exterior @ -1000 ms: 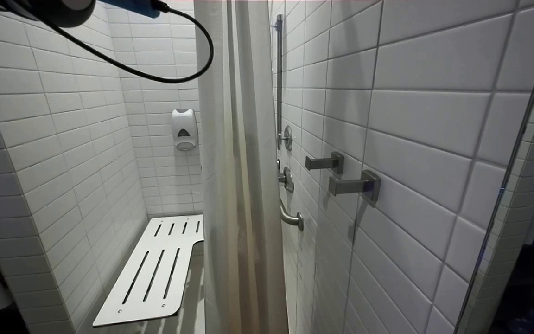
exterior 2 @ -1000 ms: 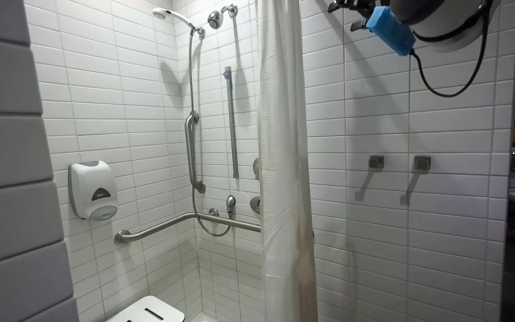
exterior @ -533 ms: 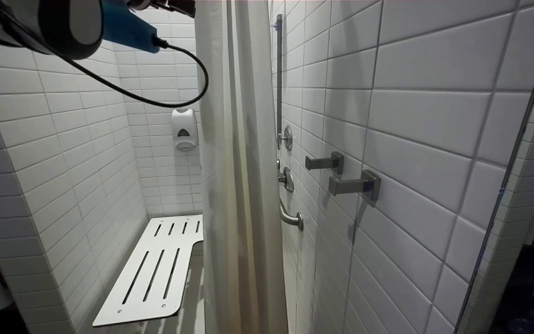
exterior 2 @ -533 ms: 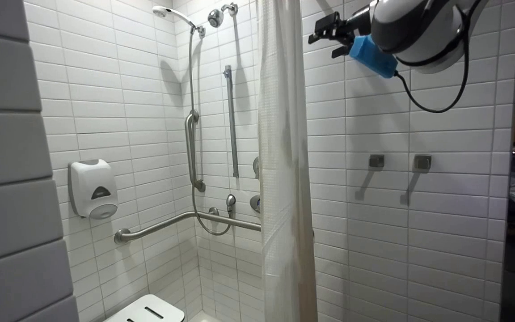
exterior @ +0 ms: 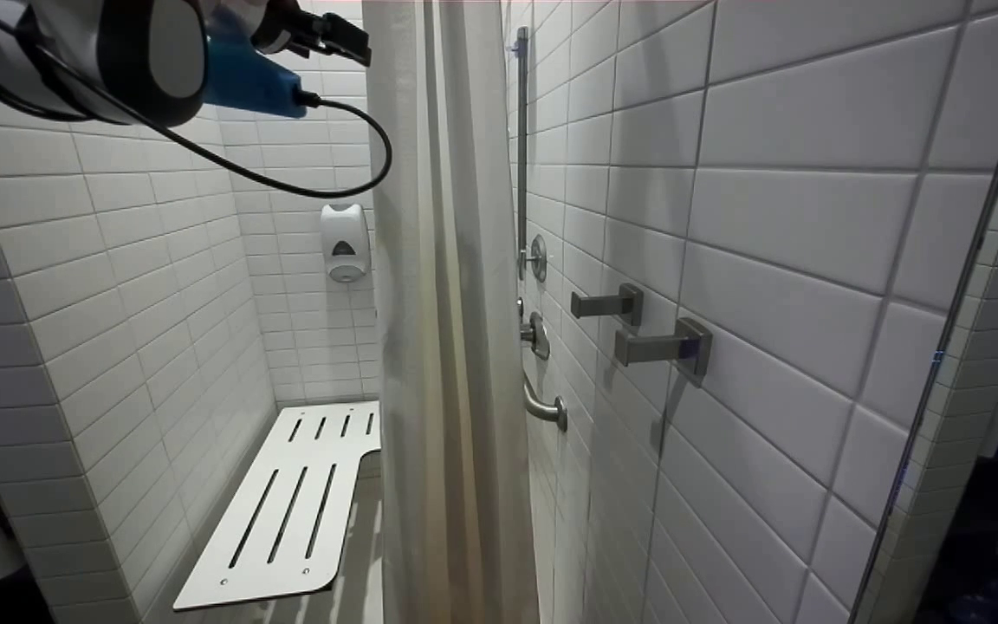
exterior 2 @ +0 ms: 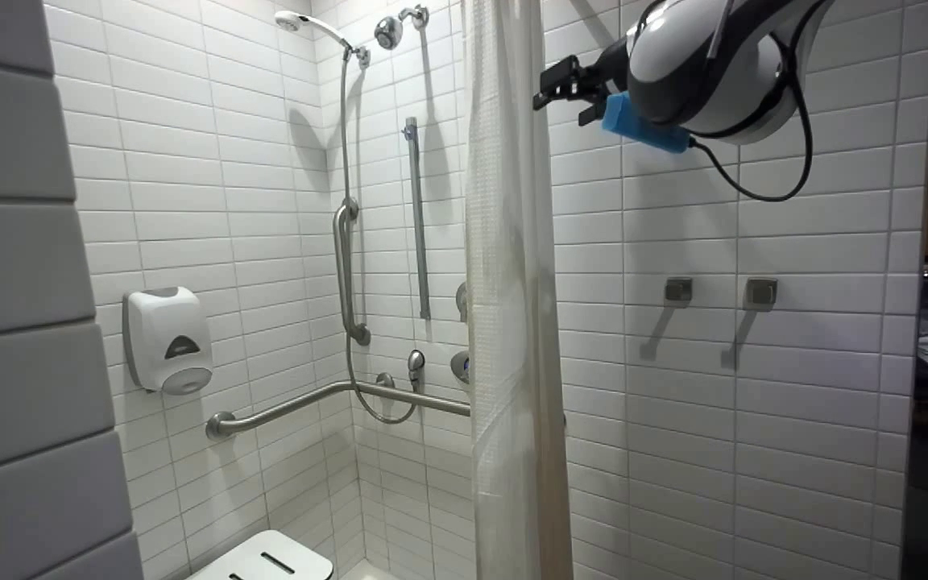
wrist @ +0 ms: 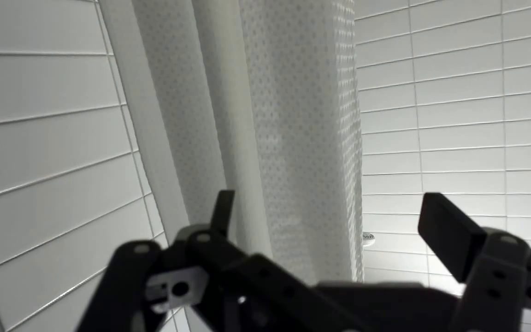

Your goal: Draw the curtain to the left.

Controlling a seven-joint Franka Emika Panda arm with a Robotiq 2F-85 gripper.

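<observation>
Curtain [exterior 2: 512, 290]: gathered in upright folds near the middle of both exterior views, close to the tiled wall [exterior 2: 673, 451]; the frame cuts off its top and bottom.
Gripper [wrist: 329, 212]: fingers spread well apart, the curtain's side edge beyond the gap between them in the wrist view; whether a fingertip touches the fabric cannot be told.
Arm [exterior 2: 698, 72]: cut off by the frame in both exterior views.
White object [wrist: 368, 239]: peeps past the curtain's edge in the wrist view, too little showing to name it.
Grab bar [exterior 2: 295, 412]: runs behind the curtain in an exterior view, part of it hidden.
Bench [exterior: 291, 453]: slotted top nearly whole in an exterior view, its far end passing behind the curtain; merely part of the bench [exterior 2: 303, 560] enters at the bottom of an exterior view.
Shower head [exterior 2: 291, 22]: visible with its hose [exterior 2: 344, 137] in an exterior view.
</observation>
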